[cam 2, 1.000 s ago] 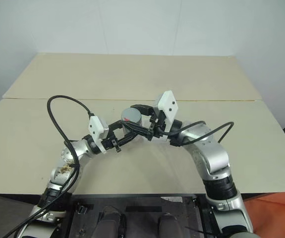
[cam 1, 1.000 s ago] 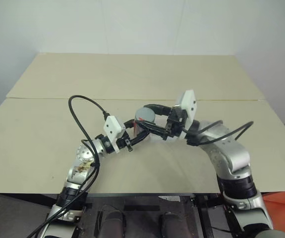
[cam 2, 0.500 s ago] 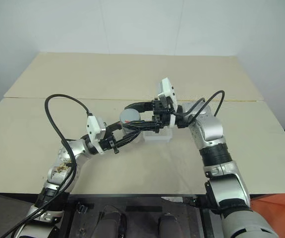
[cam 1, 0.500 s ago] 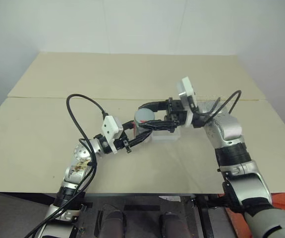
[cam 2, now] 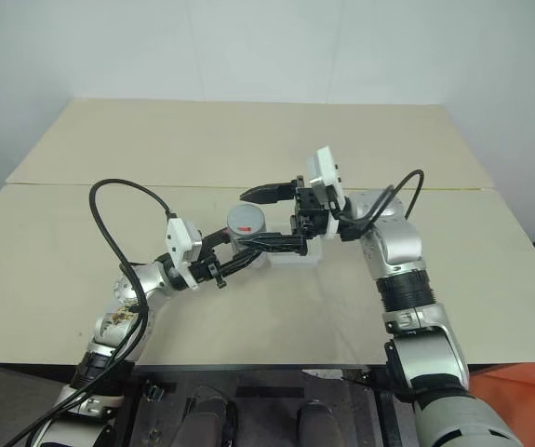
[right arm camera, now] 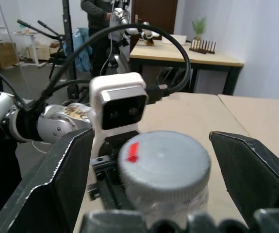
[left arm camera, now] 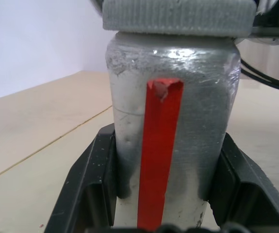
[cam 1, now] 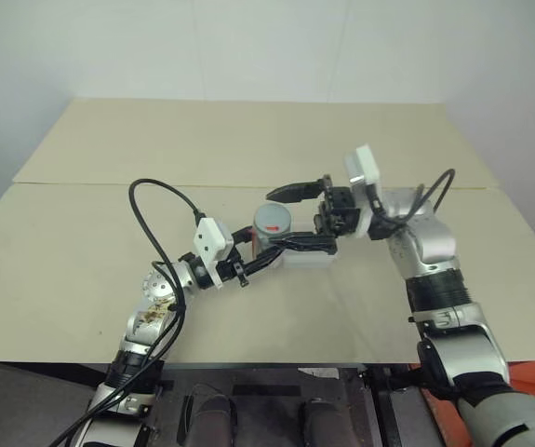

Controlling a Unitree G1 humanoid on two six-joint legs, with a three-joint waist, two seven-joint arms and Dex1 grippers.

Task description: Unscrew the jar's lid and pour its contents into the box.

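Close up on the jar (left arm camera: 173,145), standing upright, silver-grey and a little dented. Down the middle of its side, a red stripe (left arm camera: 158,155). On top, the lid (left arm camera: 178,17), grey with a ribbed edge, seated on the jar's neck. Clamped low on both sides by the black fingers (left arm camera: 88,187) of the left claw (left arm camera: 171,194), each pressed flat against the jar's wall. Behind, the pale table (left arm camera: 37,126) with a thin seam running across it, and a white wall (left arm camera: 37,39) beyond. At the edge past the jar, a black cable (left arm camera: 268,80).
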